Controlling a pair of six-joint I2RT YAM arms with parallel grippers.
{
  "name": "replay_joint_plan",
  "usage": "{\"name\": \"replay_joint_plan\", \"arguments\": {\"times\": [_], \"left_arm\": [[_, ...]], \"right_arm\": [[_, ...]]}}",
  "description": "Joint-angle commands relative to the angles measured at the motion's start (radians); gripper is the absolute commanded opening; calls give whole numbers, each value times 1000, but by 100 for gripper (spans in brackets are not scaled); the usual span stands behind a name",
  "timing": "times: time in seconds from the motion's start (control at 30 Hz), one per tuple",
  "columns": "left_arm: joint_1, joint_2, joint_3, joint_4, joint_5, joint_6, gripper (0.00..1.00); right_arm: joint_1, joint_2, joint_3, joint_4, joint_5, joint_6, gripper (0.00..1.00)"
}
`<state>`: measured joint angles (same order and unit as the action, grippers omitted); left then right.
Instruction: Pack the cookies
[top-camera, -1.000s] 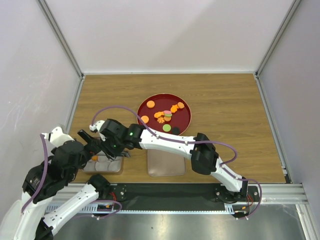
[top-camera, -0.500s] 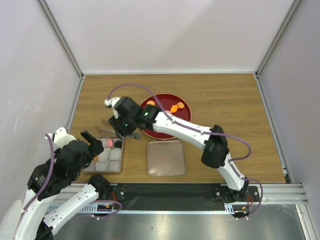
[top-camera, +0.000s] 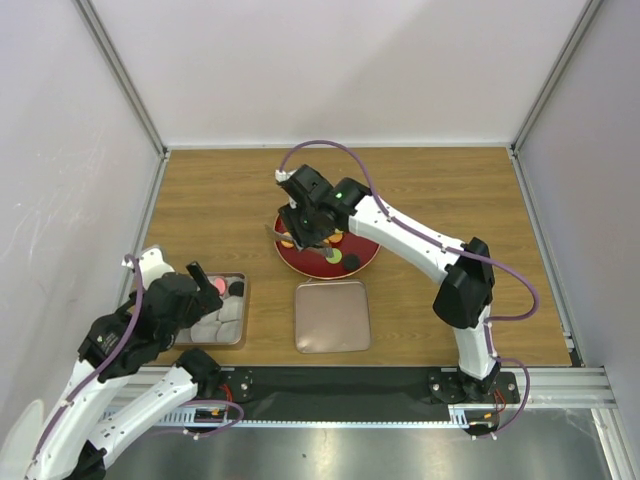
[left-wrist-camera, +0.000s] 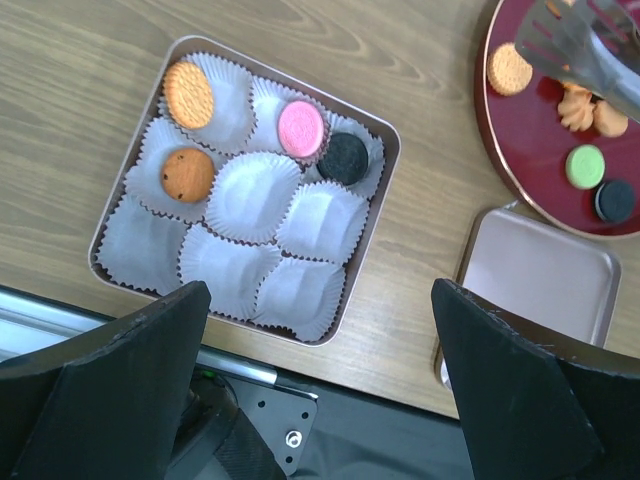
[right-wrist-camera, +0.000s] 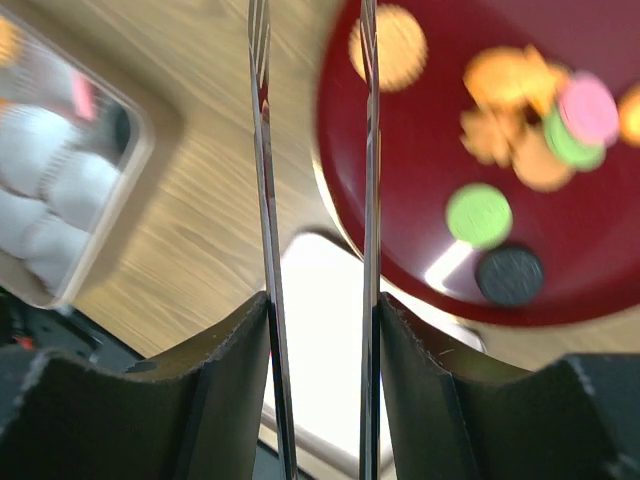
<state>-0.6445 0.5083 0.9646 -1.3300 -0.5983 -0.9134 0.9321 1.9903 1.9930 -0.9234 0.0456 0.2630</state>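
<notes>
My left tool (left-wrist-camera: 320, 290) hangs wide open above the box (left-wrist-camera: 388, 170) at the near left of the tabletop (top-camera: 450, 200), holding nothing. Four cookies (left-wrist-camera: 189, 94) sit in the box's white paper cups (left-wrist-camera: 250, 195). An orange one is in the far left corner cup and a speckled brown-orange one (left-wrist-camera: 187, 174) is in the cup just nearer me. A pink one (left-wrist-camera: 301, 128) and a dark one (left-wrist-camera: 343, 158) lie side by side along the far row. The other cups are bare.

My right tool (right-wrist-camera: 318, 310) is clamped on a pair of metal tongs (right-wrist-camera: 262, 200), and the two blades run close and parallel between its fingers. It hovers over the left edge of the red plate (right-wrist-camera: 400, 150). The rest of the cookies lie there: a green one (right-wrist-camera: 478, 215), a dark one (right-wrist-camera: 509, 275) and a cluster of orange, pink and green. The pinkish lid (top-camera: 332, 316) lies flat just in front of the plate.
</notes>
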Motion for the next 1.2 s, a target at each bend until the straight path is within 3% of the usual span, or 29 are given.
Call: {"name": "replay_joint_plan", "arguments": {"times": [0.0,0.43,1.17], "left_arm": [[2,4,-18,46,38,44,100],[2,-11,-56,87,89,85,100],[2,-44,-63,101,104,105,100]], "right_arm": [[-32,-22,1,-87,11,18,50],[-72,1,-13,-166,17,47,51],[-47,183,193,-184,51,9,55]]}}
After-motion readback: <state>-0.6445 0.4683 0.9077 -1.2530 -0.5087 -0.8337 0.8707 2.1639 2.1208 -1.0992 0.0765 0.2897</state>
